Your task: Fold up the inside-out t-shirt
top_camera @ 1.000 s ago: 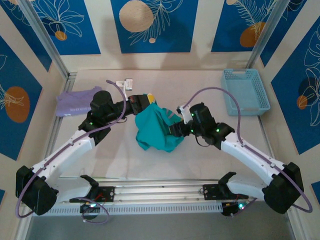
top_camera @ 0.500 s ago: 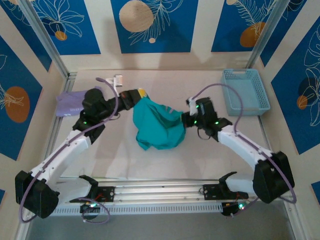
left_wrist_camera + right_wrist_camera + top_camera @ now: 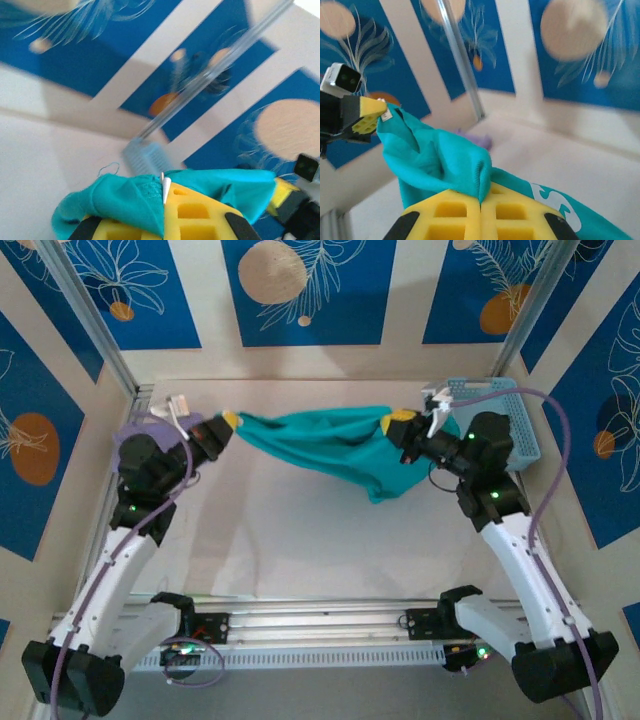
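Observation:
The teal-green t-shirt (image 3: 320,445) hangs stretched in the air between both arms, sagging low toward the right. At the far left my left gripper (image 3: 229,420) is shut on one end of it; the left wrist view has teal cloth (image 3: 125,197) pinched between the yellow fingers (image 3: 200,215), with a small white tag at the seam. Over at the right my right gripper (image 3: 398,420) is shut on the other end. Its wrist view shows a fold of the t-shirt (image 3: 445,160) clamped between yellow fingers (image 3: 455,217), with whitish print (image 3: 552,197) on the cloth below.
A lavender-purple folded shirt (image 3: 128,436) lies at the table's left edge, under the left arm. A light blue basket (image 3: 510,405) stands at the back right, just behind the right gripper. The beige table (image 3: 300,540) stretches below the hanging cloth.
The left arm has swung outward and the right arm has risen, pulling the bunched t-shirt off the table and stretching it wide. The right gripper closed on the cloth during this time.

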Action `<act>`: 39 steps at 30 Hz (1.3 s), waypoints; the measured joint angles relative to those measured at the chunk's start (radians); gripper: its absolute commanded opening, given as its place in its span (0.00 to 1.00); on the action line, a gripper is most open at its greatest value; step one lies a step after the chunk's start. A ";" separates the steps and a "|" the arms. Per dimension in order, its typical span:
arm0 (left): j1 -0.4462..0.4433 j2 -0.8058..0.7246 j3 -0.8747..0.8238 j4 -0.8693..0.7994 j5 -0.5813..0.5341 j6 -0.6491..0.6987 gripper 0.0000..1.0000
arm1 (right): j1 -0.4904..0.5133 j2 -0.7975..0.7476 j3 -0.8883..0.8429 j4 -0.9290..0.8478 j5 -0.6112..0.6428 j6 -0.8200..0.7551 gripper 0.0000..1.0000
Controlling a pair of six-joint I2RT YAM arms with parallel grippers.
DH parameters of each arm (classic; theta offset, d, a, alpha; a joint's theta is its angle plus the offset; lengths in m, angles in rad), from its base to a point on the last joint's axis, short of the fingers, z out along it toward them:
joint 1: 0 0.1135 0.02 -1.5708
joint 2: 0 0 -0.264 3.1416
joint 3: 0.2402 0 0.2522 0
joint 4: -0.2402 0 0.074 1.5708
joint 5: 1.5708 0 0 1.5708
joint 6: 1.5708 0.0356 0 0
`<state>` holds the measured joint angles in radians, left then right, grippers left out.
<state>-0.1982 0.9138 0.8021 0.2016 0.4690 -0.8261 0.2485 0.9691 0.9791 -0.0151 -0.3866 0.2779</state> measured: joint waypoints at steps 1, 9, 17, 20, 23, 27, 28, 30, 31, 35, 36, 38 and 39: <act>0.000 -0.008 -0.056 -0.034 -0.016 0.027 0.00 | 0.010 0.025 -0.037 -0.002 -0.020 0.001 0.00; -0.050 -0.065 -0.319 -0.328 -0.170 0.217 0.36 | 0.125 0.195 -0.138 -0.061 -0.103 -0.005 0.00; -0.323 -0.053 -0.194 -0.366 -0.302 0.429 0.67 | 0.150 0.288 -0.087 -0.132 -0.134 -0.009 0.00; -0.438 0.045 -0.128 -0.336 -0.311 0.492 0.72 | 0.151 0.301 -0.053 -0.156 -0.138 -0.008 0.00; -0.543 0.156 -0.069 -0.318 -0.332 0.557 0.73 | 0.152 0.314 -0.018 -0.171 -0.142 -0.008 0.00; -0.588 0.302 0.014 -0.314 -0.359 0.606 0.70 | 0.154 0.317 -0.003 -0.190 -0.142 -0.010 0.00; -0.588 0.337 0.036 -0.313 -0.360 0.613 0.69 | 0.154 0.317 -0.003 -0.197 -0.142 -0.010 0.00; -0.588 0.394 0.070 -0.308 -0.359 0.620 0.66 | 0.154 0.317 -0.003 -0.212 -0.141 -0.014 0.00; -0.588 0.420 0.084 -0.300 -0.358 0.621 0.63 | 0.154 0.317 -0.003 -0.216 -0.141 -0.016 0.00; -0.588 0.477 0.111 -0.291 -0.363 0.619 0.58 | 0.153 0.317 -0.003 -0.231 -0.141 -0.028 0.00; -0.588 0.490 0.119 -0.291 -0.363 0.620 0.59 | 0.153 0.317 -0.003 -0.235 -0.141 -0.031 0.00; -0.588 0.514 0.136 -0.291 -0.362 0.620 0.59 | 0.153 0.317 -0.003 -0.238 -0.141 -0.035 0.00; -0.588 0.528 0.146 -0.291 -0.362 0.620 0.58 | 0.153 0.317 -0.003 -0.238 -0.142 -0.036 0.00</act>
<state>-0.7860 1.4414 0.9478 -0.0898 0.1066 -0.2066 0.4019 1.2861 0.9760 -0.2535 -0.5282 0.2420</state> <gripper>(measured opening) 0.589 0.062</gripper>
